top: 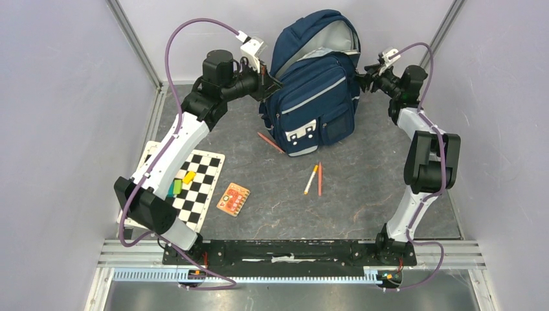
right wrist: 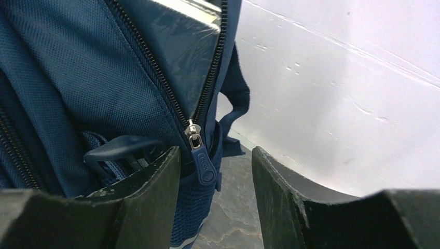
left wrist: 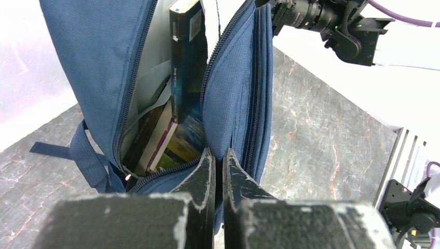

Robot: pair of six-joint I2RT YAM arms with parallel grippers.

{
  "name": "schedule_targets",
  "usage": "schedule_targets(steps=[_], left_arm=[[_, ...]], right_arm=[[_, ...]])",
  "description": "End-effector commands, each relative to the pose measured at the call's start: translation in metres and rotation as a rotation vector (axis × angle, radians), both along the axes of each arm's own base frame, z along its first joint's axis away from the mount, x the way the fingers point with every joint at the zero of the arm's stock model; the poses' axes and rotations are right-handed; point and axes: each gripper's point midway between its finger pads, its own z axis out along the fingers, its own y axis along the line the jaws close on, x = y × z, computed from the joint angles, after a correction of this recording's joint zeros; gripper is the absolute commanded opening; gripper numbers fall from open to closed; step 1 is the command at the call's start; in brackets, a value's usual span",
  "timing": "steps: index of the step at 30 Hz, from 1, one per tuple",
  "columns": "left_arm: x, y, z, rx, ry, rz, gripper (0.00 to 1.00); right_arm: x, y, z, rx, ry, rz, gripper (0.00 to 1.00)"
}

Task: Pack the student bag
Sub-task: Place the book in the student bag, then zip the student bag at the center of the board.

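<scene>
One student bag (top: 315, 97) upright, front nearward

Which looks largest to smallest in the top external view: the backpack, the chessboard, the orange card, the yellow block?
1. backpack, clearly the largest
2. chessboard, though part of it is hidden
3. orange card
4. yellow block, the smallest

None of these look close enough in size to be a tie.

This is a robot test cell in a lab, not a lived-in room. Plain pale panels (top: 58, 129) held by aluminium posts (top: 133, 42) box in a grey, stone-patterned worktop (top: 362, 194). The left arm (top: 175, 142) and right arm (top: 421, 162) are bolted to a black plate (top: 291, 249) on slotted aluminium rails at the near edge, trailing purple cables (top: 175, 39). Staged props sit on the worktop: a bag (top: 311, 91), a chessboard (top: 201, 188) and pens (top: 311, 179).
</scene>
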Motion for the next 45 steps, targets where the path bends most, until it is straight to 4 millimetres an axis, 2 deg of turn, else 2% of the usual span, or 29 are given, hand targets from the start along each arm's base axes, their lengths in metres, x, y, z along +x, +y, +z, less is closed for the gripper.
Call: schedule_targets(steps=[1, 6, 7, 9, 12, 18, 24, 29, 36, 45], left_arm=[[-0.006, 0.003, 0.006, 0.035, -0.016, -0.037, 0.02], [-0.006, 0.004, 0.006, 0.042, -0.019, -0.036, 0.02], [-0.006, 0.004, 0.008, 0.042, -0.023, -0.034, 0.02], [-0.006, 0.004, 0.009, 0.043, -0.028, -0.034, 0.02], [-0.005, 0.004, 0.013, 0.041, -0.038, -0.032, 0.02], [-0.002, 0.000, 0.026, 0.021, -0.070, -0.047, 0.02], [0.006, -0.007, 0.045, -0.016, -0.114, -0.058, 0.02], [0.012, -0.012, 0.062, -0.055, -0.147, -0.058, 0.02], [0.024, -0.013, 0.080, -0.109, -0.166, -0.012, 0.02], [0.044, -0.014, 0.079, -0.180, -0.068, 0.086, 0.02]], right_arm=[[0.003, 0.007, 0.003, -0.021, -0.006, 0.084, 0.55], [0.005, 0.010, 0.003, -0.003, 0.014, 0.122, 0.34], [0.005, 0.009, 0.003, 0.002, 0.016, 0.121, 0.26], [0.006, 0.005, 0.006, 0.010, 0.018, 0.104, 0.01], [0.004, -0.004, 0.022, -0.006, -0.027, 0.043, 0.00], [-0.013, -0.027, 0.076, -0.134, -0.241, -0.170, 0.00], [-0.030, -0.034, 0.128, -0.217, -0.399, -0.304, 0.00], [-0.044, -0.037, 0.161, -0.219, -0.478, -0.358, 0.00], [-0.058, -0.029, 0.205, -0.213, -0.571, -0.357, 0.00], [-0.080, -0.001, 0.245, -0.208, -0.664, -0.309, 0.00]])
